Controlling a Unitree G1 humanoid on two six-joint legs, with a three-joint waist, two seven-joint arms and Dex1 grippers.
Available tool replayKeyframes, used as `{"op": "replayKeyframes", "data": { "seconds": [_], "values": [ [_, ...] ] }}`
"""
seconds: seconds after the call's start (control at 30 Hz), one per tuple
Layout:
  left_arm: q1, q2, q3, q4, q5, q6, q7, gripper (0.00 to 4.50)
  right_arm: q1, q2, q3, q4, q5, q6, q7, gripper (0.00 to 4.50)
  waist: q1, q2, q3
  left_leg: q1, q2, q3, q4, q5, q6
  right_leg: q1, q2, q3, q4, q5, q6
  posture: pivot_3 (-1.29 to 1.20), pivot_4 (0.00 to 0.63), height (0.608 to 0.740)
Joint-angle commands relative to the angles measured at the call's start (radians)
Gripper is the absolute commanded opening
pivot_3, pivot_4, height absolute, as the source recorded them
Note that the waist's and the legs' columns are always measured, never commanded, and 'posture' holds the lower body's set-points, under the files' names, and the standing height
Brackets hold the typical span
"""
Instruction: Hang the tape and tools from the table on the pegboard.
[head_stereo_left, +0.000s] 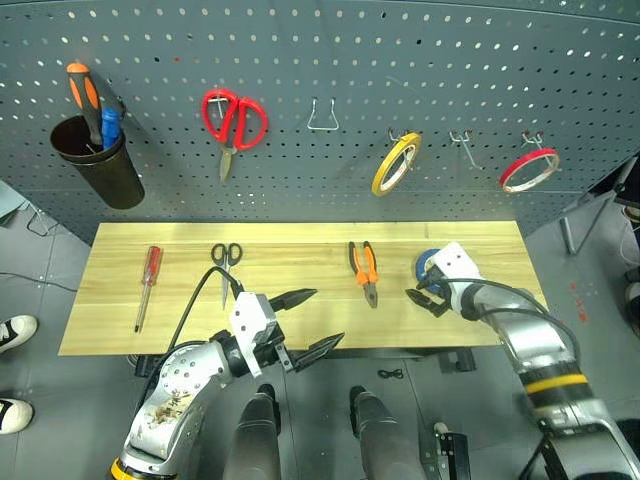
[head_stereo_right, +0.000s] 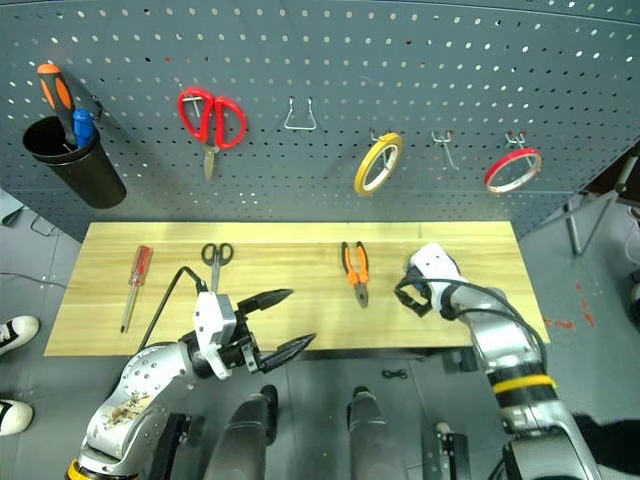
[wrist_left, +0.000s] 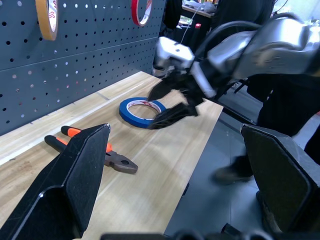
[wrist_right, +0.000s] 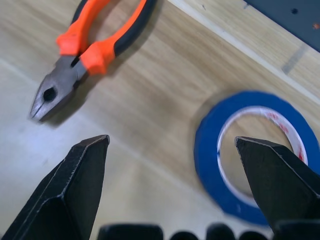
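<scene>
Light plank table (head_stereo_left: 300, 330) bearing four items left to right, well apart: red-handled screwdriver (head_stereo_left: 147, 286), black-handled scissors (head_stereo_left: 225, 265), orange-and-black pliers (head_stereo_left: 365, 271), blue tape ring (wrist_left: 142, 111) lying flat near right end.

On the table (head_stereo_left: 300, 320), left to right, lie the screwdriver (head_stereo_left: 147, 287), scissors (head_stereo_left: 226, 265), pliers (head_stereo_left: 365, 272) and tape (wrist_left: 142, 111), with the pegboard (head_stereo_left: 330, 60) behind its far edge.

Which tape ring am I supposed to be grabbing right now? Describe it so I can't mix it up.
Look at the wooden table below the pegboard. At its right end, beside the pliers, a flat blue tape ring lies under the open right gripper. The yellow and red rings hang on hooks.
</scene>
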Motion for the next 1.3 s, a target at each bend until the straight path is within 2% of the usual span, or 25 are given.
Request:
{"op": "replayKeyframes", "data": {
  "seconds": [0.03,0.43,0.53,0.83,0.9,1.03,1.17,1.23,1.3],
  "values": [
    [0.018,0.001,-0.008,-0.033,-0.008,-0.036,-0.010,4.47,-0.057,0.006,-0.001,0.152,-0.030,-0.084,0.010,4.50,0.003,0.000,0.000,0.000,0.000,0.000,0.000,0.000,0.000,0.000,0.000,0.000,0.000,0.000,0.000,0.12,0.350,0.740],
    [0.015,0.008,0.000,-0.043,-0.022,-0.054,-0.015,4.47,-0.262,0.059,-0.046,0.603,-0.037,-0.200,0.009,4.50,0.001,0.000,0.001,0.000,0.000,0.000,0.000,0.000,0.000,0.000,0.000,0.000,0.000,0.002,-0.002,0.13,0.362,0.740],
    [0.013,0.008,-0.001,-0.037,-0.020,-0.061,-0.018,4.50,-0.278,0.061,-0.043,0.664,-0.049,-0.241,0.014,3.70,0.001,0.000,0.001,0.000,0.000,0.000,0.000,0.000,0.000,0.000,0.000,0.000,0.000,0.002,-0.002,0.13,0.362,0.740],
    [0.012,0.015,0.003,-0.023,-0.019,-0.058,-0.012,4.50,-0.264,0.070,-0.010,0.705,-0.097,-0.327,0.054,0.61,0.000,0.001,0.002,0.000,0.000,0.000,0.000,0.000,0.000,0.000,0.000,0.000,0.000,0.001,0.000,0.13,0.367,0.740],
    [0.000,0.010,0.001,-0.024,-0.024,-0.052,-0.007,4.50,-0.252,0.067,-0.010,0.688,-0.101,-0.335,0.055,0.48,0.000,0.001,0.002,0.000,0.000,0.000,0.000,0.000,0.000,0.000,0.000,0.000,0.001,0.001,0.000,0.13,0.366,0.740],
    [-0.042,-0.009,-0.002,-0.020,-0.048,-0.031,-0.002,4.50,-0.173,0.013,0.002,0.524,-0.135,-0.387,0.052,0.48,0.005,0.001,0.002,0.000,0.000,0.000,0.000,0.000,0.000,0.000,0.000,0.000,0.001,0.001,0.000,0.12,0.367,0.740],
    [-0.110,-0.029,-0.005,-0.011,-0.092,0.010,-0.007,4.50,0.058,-0.096,-0.049,0.042,-0.172,-0.378,0.012,0.48,0.023,0.007,0.006,-0.002,-0.002,-0.002,0.000,0.000,0.000,-0.001,-0.001,0.000,0.002,-0.001,0.003,0.11,0.362,0.740],
    [-0.152,-0.037,-0.011,-0.001,-0.112,0.022,-0.019,4.50,0.204,-0.146,-0.114,-0.247,-0.205,-0.351,-0.020,0.48,0.024,0.011,0.008,-0.002,-0.002,-0.002,0.000,0.000,0.000,-0.001,-0.001,0.000,0.002,-0.002,0.003,0.10,0.362,0.740],
    [-0.181,-0.044,-0.010,0.008,-0.126,0.033,-0.023,4.50,0.286,-0.169,-0.155,-0.419,-0.235,-0.330,-0.051,0.48,0.021,0.012,0.008,-0.002,-0.002,-0.004,0.000,0.000,0.000,-0.001,0.000,-0.001,0.002,-0.002,0.004,0.08,0.361,0.740]
  ]
}}
